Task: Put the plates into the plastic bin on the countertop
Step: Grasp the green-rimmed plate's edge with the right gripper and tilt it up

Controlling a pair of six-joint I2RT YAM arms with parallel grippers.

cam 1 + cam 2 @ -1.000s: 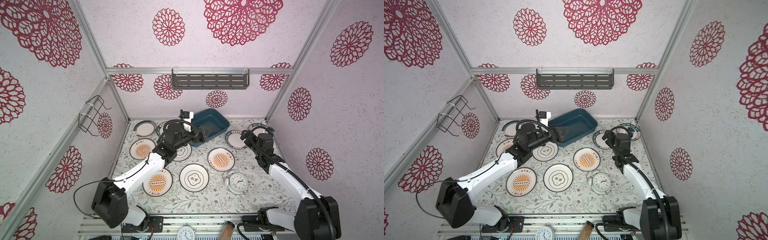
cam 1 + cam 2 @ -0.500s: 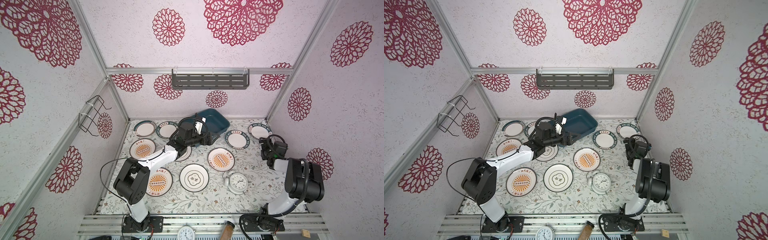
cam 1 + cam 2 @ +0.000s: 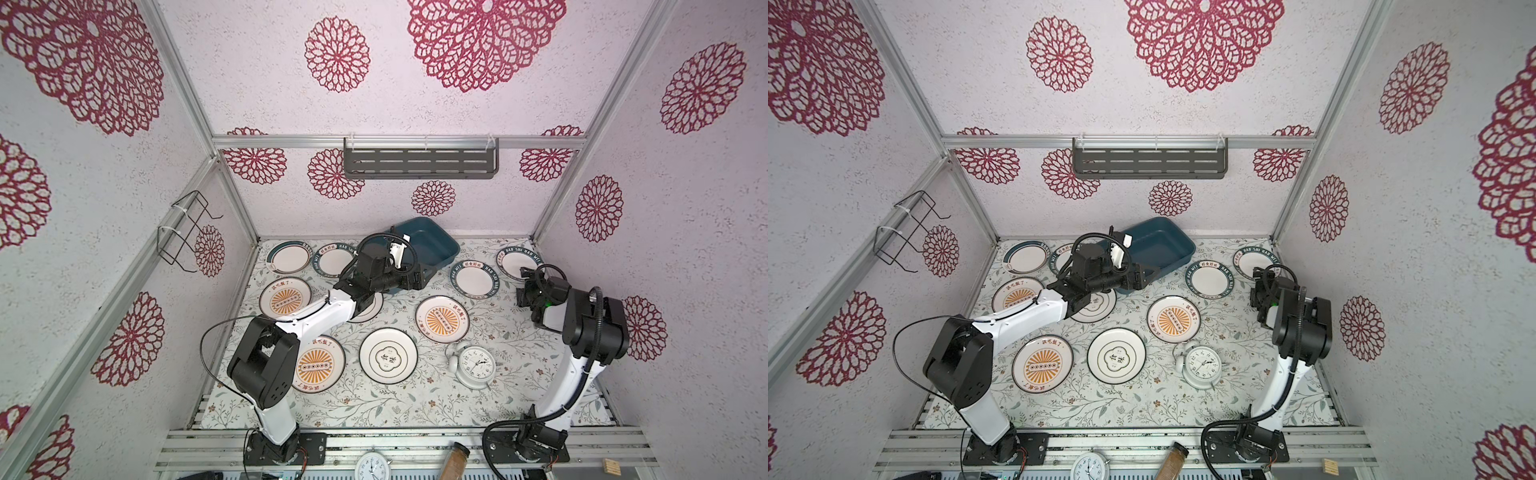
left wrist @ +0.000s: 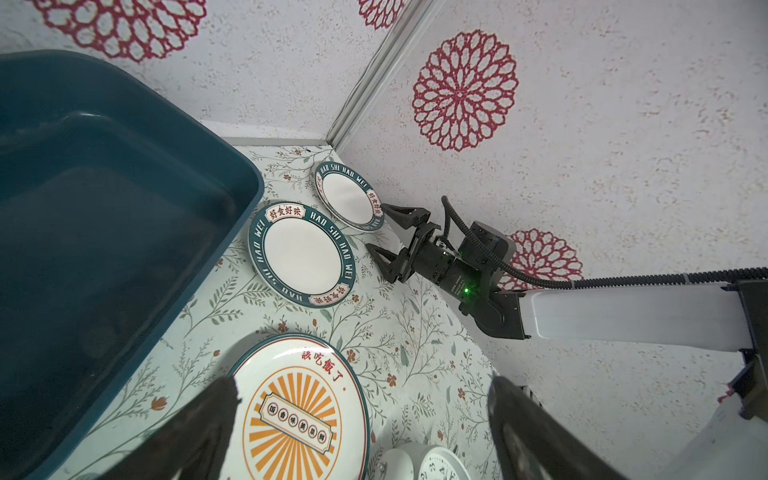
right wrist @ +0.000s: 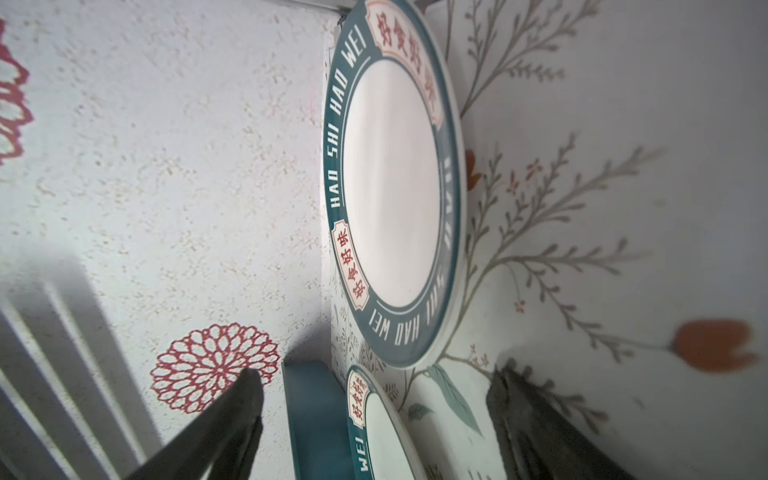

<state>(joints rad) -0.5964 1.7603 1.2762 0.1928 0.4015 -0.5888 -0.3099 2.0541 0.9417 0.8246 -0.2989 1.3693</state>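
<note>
Several white plates lie flat on the leafy countertop (image 3: 415, 399), some teal-rimmed (image 3: 473, 279), some with orange sunbursts (image 3: 441, 319), two with a black emblem (image 3: 388, 355). The dark teal plastic bin (image 3: 432, 245) (image 3: 1163, 245) stands at the back with nothing showing inside. My left gripper (image 3: 424, 276) (image 4: 361, 384) hangs open and empty at the bin's near corner. My right gripper (image 3: 524, 276) (image 4: 376, 226) (image 5: 376, 372) is open, low over the countertop, right beside the far-right teal-rimmed plate (image 3: 517, 262) (image 4: 349, 195) (image 5: 395, 187), nothing between its fingers.
A white alarm clock (image 3: 476, 365) stands near the front right. A grey slotted shelf (image 3: 419, 162) hangs on the back wall and a wire rack (image 3: 187, 232) on the left wall. My left arm crosses over one emblem plate (image 3: 370, 309). The right wall is close behind my right arm.
My right gripper has moved right, from the middle teal-rimmed plate to the far-right one. My left gripper has shifted right along the bin's near side, still open.
</note>
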